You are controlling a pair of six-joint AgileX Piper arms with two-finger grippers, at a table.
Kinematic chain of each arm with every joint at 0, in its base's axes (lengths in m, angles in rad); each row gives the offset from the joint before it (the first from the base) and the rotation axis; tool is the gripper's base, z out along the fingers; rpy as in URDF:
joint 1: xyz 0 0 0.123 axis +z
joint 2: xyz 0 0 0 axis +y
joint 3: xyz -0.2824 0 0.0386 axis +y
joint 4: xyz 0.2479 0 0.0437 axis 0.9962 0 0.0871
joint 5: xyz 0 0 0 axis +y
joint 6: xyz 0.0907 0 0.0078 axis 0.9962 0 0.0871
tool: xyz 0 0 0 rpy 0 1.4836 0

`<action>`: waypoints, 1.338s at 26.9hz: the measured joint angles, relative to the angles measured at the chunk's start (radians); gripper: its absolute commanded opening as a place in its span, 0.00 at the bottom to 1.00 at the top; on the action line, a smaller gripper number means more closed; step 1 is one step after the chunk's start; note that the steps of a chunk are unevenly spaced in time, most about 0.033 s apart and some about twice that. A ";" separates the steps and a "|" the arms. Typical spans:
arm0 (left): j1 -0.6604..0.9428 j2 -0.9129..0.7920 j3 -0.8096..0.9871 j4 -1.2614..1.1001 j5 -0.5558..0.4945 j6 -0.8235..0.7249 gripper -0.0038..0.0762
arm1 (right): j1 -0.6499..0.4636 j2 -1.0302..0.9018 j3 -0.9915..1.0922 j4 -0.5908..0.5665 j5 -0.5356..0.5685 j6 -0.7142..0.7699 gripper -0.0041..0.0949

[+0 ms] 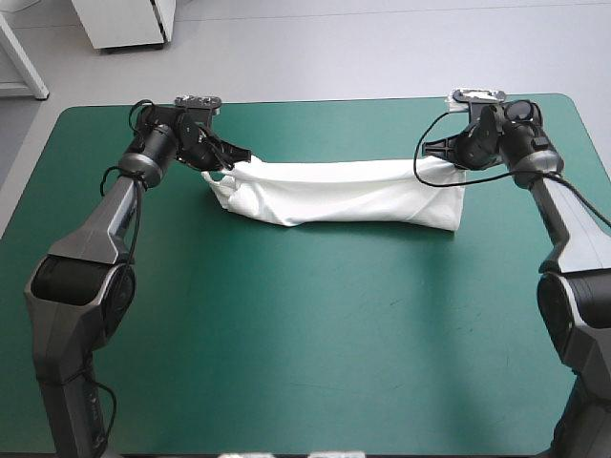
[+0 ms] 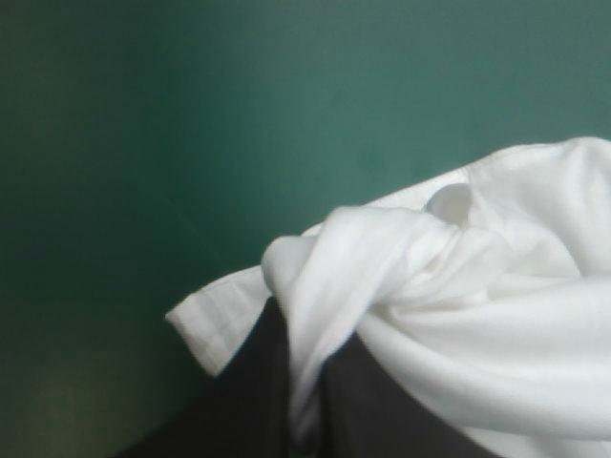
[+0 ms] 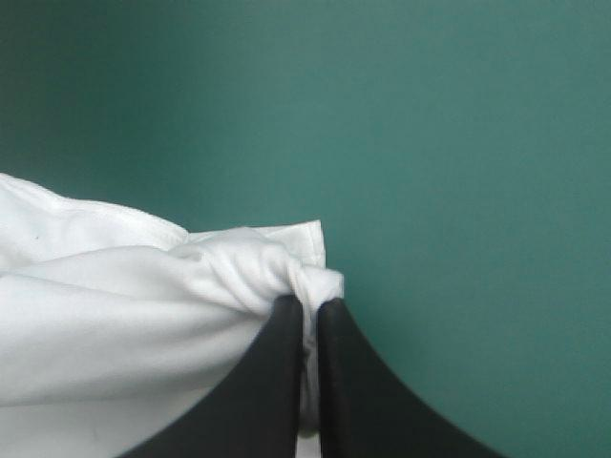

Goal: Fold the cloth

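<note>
White T-shirt slung between both claws, toward the worktop's far edge.
The left claw grips its left end and the right claw its right end, each clamped on bunched fabric, while the middle appears to sag to the worktop. Both bites look deep, but an uneven pull or a quick swing could slip one end free and spoil the fold.

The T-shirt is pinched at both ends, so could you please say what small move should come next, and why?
The left tool and right tool are each shut on an end of the T-shirt, stretched between them as a band toward the far edge. I would probably carry both toward the near edge, folding the held edge over.
</note>
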 measured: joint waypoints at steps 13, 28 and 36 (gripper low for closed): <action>0.000 0.128 -0.029 -0.003 -0.048 0.001 0.04 | -0.012 0.156 -0.042 0.087 -0.010 -0.062 0.04; 0.000 0.095 -0.029 -0.007 -0.051 0.061 0.67 | -0.013 0.158 -0.224 0.174 0.141 -0.128 0.53; -0.020 0.026 -0.029 -0.023 0.003 0.105 0.04 | -0.013 0.158 -0.263 0.149 0.255 -0.128 0.53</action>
